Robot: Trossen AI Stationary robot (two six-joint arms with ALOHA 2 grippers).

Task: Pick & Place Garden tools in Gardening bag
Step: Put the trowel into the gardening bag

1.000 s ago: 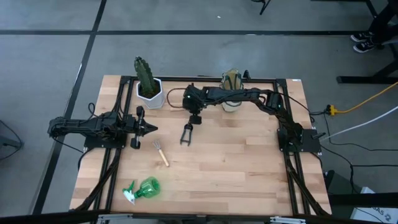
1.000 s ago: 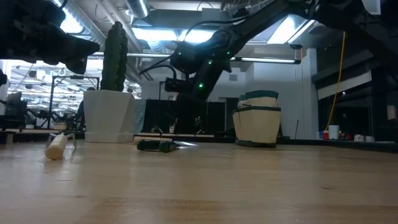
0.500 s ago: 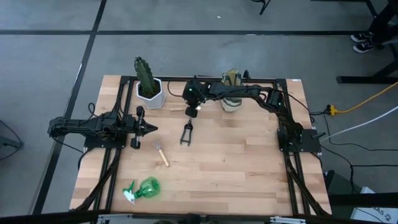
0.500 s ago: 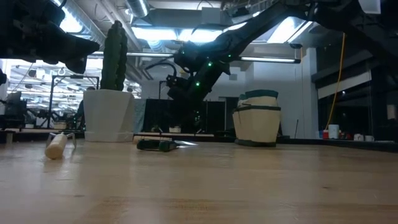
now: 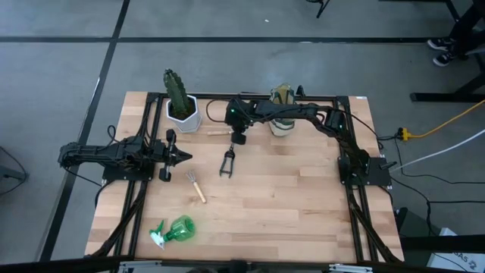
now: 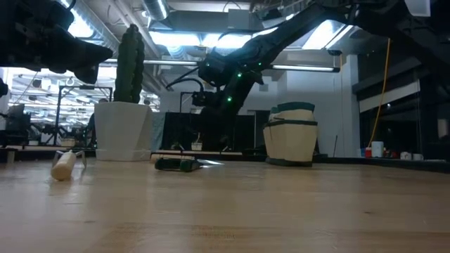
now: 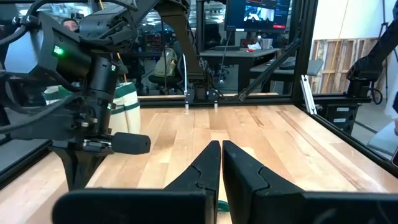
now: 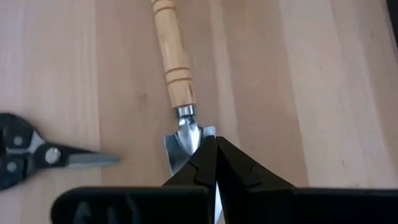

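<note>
The wooden-handled trowel (image 8: 171,59) lies flat on the table near the far edge; its handle also shows in the high view (image 5: 217,133). My right gripper (image 8: 209,149) (image 5: 239,139) is shut and hovers over the trowel's silver blade (image 8: 180,146), between the cactus pot and the bag. The black pruners (image 5: 226,163), the rake (image 5: 196,186) and the green spray bottle (image 5: 173,230) lie flat on the table. The olive-and-cream bag (image 5: 282,111) stands upright at the far edge. My left gripper (image 5: 184,157) is shut and empty at the table's left.
The cactus in its white hexagonal pot (image 5: 182,112) stands at the far left, close to the trowel's handle. A black frame (image 5: 250,97) runs along the table's edges. Bare wood lies at the table's middle and right.
My right gripper has gone from above the pruners toward the table's far edge, to over the trowel's blade, and has turned about a little. It stays shut. The tools lie as before.
</note>
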